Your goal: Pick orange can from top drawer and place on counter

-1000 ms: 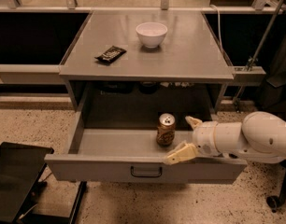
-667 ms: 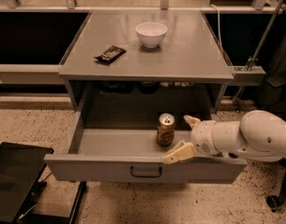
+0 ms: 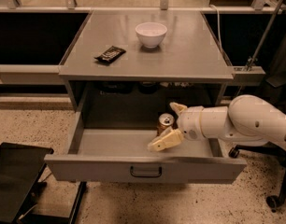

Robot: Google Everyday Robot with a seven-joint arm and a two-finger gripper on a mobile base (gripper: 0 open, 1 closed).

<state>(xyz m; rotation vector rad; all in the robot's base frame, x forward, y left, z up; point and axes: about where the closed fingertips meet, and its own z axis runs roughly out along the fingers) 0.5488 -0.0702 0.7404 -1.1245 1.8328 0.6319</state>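
Left edge: black flat object [image 3: 14,181] on the speckled floor, not involved.

On the flat grey counter [image 3: 194,55]: dark rectangular snack wrapper [image 3: 110,54] left of centre, round white bowl [image 3: 151,34] further back near the middle.

Below it, the wide shallow grey metal top drawer [image 3: 96,167] is pulled well out, with its dark bar handle [image 3: 146,171] at the centre of the front panel.

Small orange-brown drink can [image 3: 165,123] with a silver top stands upright inside the drawer, right of centre and toward the front. It is not lifted and not on the counter.

The two-finger gripper [image 3: 161,126] is down in the drawer, reaching in from the right on the white robot arm [image 3: 255,122]. Its cream fingers [image 3: 164,140] are spread apart and straddle the can, one behind it and one on the drawer-front side. They are not closed on it. Can't tell if either pad is touching the can wall yet.

Step, as I read it: the approach is done, the grasp is about to happen, and pick and place are both still open.

Next move needs:
- Close squarely on the can body, keeping it upright so it isn't knocked toward the drawer back.
- Lift to clear the drawer wall.
- Probably draw outward before rising, since the counter's front edge hangs close above.
- Set down right of the bowl, away from the wrapper.
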